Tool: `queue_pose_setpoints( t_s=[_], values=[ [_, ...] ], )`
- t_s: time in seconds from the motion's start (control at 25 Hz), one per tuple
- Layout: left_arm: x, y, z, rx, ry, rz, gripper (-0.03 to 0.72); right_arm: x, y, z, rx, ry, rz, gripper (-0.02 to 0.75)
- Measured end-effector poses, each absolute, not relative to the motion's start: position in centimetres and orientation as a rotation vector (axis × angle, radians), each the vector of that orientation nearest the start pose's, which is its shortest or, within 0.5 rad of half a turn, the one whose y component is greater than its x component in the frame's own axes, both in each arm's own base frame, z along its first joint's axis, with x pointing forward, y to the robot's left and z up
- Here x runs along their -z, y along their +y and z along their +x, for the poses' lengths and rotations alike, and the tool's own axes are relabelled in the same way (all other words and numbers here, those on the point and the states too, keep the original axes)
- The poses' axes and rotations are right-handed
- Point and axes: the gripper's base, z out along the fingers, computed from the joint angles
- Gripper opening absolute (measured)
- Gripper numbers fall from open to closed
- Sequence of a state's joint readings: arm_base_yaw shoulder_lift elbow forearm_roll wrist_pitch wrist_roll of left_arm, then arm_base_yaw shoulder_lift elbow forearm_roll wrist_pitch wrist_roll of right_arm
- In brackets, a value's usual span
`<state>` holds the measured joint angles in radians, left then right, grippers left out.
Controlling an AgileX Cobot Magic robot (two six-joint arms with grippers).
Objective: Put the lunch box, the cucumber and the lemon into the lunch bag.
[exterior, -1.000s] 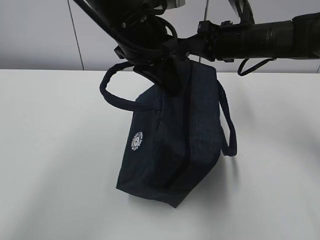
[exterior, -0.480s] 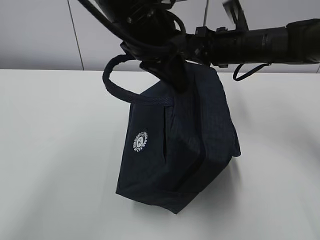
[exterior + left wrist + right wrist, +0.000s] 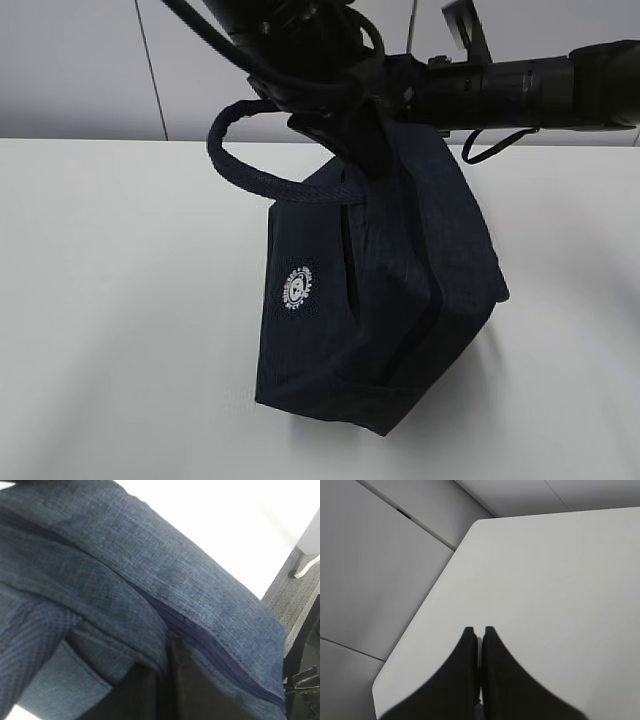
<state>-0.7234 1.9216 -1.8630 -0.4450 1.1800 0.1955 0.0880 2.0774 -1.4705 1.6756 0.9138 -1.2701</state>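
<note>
Two arms: both meet above the lunch bag (image 3: 380, 290) at the top of the exterior view, the left one coming down from the upper left, the right one reaching in level from the right edge.
Left gripper (image 3: 167, 680): jaws pinched tight on the bag's fabric; in the left wrist view the dark fingers (image 3: 210, 690) close on a fold just beside the zipper seam (image 3: 200, 640), with navy cloth filling nearly everything ahead of them.
Right gripper (image 3: 479, 632): fingertips pressed together with a thin pale sliver between them; what that sliver is cannot be told. Ahead of it lies only bare white table (image 3: 560, 590) and the grey wall panels (image 3: 380, 570).
Lunch bag: hangs directly below the left gripper, tilted, its lower corner close to or touching the table (image 3: 120, 320); contact cannot be told for sure.
Handle (image 3: 240, 160): one loop arches out to the left of the left gripper, standing clear of the bag's side.
Logo (image 3: 300, 290): small round white mark on the bag face turned toward the exterior camera, well below the grip.
Zipper seam: a dark line running down the bag from the grip; whether it is open or closed cannot be told.
Bag contents: hidden by the fabric.
</note>
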Motion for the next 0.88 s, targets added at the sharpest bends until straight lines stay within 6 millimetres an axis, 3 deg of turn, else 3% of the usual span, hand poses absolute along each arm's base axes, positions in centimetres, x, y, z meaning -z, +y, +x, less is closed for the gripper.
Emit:
queue_pose_setpoints(
  t_s=[0.88],
  values=[
    [-35.5,-30.9,26.3,0.74,2.457,1.15,-0.006,-22.8,11.5,43.8,-1.316,1.969,-0.299,0.0]
  ],
)
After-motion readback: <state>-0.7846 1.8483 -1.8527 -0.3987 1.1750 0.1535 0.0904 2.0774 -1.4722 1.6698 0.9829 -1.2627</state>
